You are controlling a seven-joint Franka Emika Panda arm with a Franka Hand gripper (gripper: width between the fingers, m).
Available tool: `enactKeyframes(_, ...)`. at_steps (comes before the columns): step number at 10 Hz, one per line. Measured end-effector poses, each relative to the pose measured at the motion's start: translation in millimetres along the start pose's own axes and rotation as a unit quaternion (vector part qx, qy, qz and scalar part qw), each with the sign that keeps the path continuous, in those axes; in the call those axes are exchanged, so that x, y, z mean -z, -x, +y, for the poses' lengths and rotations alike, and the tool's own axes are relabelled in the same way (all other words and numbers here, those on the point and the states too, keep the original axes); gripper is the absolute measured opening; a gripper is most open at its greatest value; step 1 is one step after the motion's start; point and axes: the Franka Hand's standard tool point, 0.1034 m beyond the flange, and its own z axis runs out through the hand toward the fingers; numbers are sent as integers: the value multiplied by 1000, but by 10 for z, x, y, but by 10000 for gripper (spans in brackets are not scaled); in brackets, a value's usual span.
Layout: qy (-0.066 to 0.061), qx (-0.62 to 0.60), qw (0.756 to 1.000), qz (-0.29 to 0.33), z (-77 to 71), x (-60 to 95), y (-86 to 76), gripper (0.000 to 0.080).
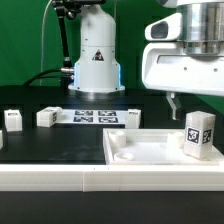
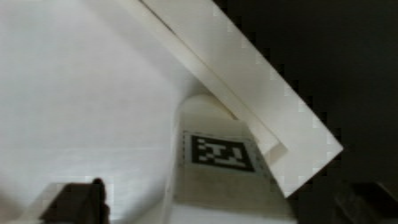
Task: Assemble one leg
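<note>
A leg, a stubby white block with marker tags, stands upright in the near right corner of the large white panel. My gripper hangs above the panel, up over that leg, not touching it. In the wrist view the gripper is open and empty. Its dark fingertips stand wide apart, with the tagged leg seen below between them, next to the panel's raised rim.
Four more legs lie on the black table: three at the left and one near the middle. The marker board lies between them. The robot base stands behind. A white edge runs along the front.
</note>
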Motion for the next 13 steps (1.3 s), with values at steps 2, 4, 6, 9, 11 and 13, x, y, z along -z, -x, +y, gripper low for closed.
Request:
enactKeyframes(2, 8, 118, 993, -2, 11, -19, 13, 649)
enactKeyframes(4, 14, 220, 975, -6, 7, -32, -3, 649)
enactKeyframes(6, 25, 309, 951, -1, -7, -43, -3, 649)
enactKeyframes(9, 28, 391, 920, 3, 13, -42, -41, 649)
enactKeyframes(11, 29, 428, 904, 1, 70, -42, -98, 649)
enactKeyframes(13, 31, 463, 886, 1, 69, -44, -96, 526)
